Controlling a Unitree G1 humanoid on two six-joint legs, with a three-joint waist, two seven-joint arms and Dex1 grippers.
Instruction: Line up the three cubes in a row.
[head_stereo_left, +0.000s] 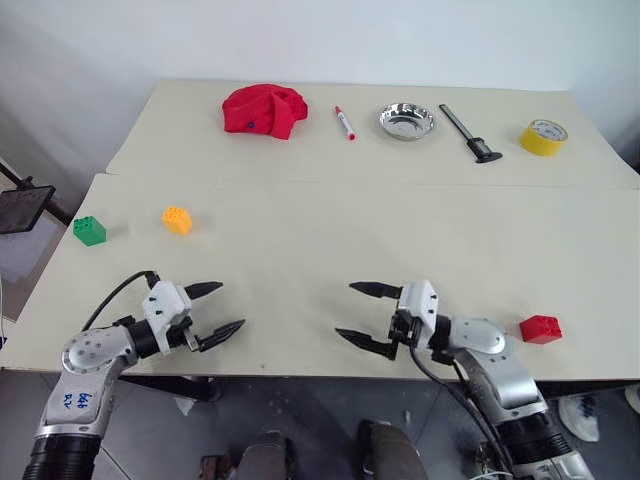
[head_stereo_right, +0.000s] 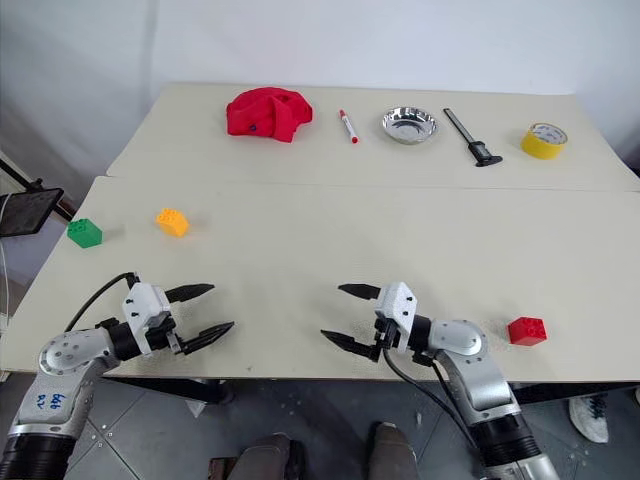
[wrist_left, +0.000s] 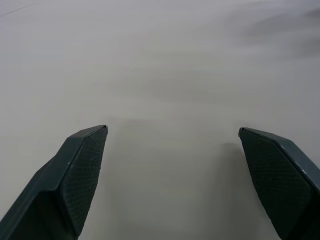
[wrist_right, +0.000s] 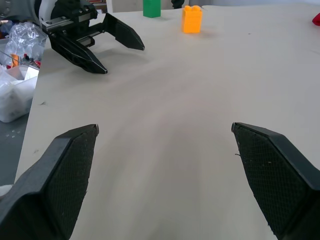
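Handling the cubes: three small studded plastic blocks; I judge each to be light, rigid and smooth-sided, so likely to skid or tip if nudged instead of gripped.
Green cube (head_stereo_left: 89, 230): near the left edge of the counter (head_stereo_left: 330, 250), upright, studs up.
Orange-yellow cube (head_stereo_left: 177, 219): near the green one on its right, with a gap between them; the two already sit roughly in a line across the counter.
Red cube (head_stereo_left: 540, 328): far over on the right, close to the front edge, well apart from the other two.
My left end effector (head_stereo_left: 214, 310): fingers spread wide, holding nothing, hovering over bare counter nearer the front edge than the green and orange-yellow cubes.
My right end effector (head_stereo_left: 360, 314): also spread wide and holding nothing, pointing toward my left; the red cube lies out beyond my right forearm.
Where to grip: across two opposite flat side walls, low on the body, not on the studs; the pads are textured, so I expect a light squeeze to suffice.
Main risk, as I judge it: a finger catching a cube before closing and pushing it away, or sending the red one off the near edge.
Fragility: none expected; hard plastic should tolerate a firm pinch.
Bystanders at the far side: red cloth (head_stereo_left: 264, 109), marker (head_stereo_left: 344, 123), steel bowl (head_stereo_left: 407, 121), tape roll (head_stereo_left: 543, 137).
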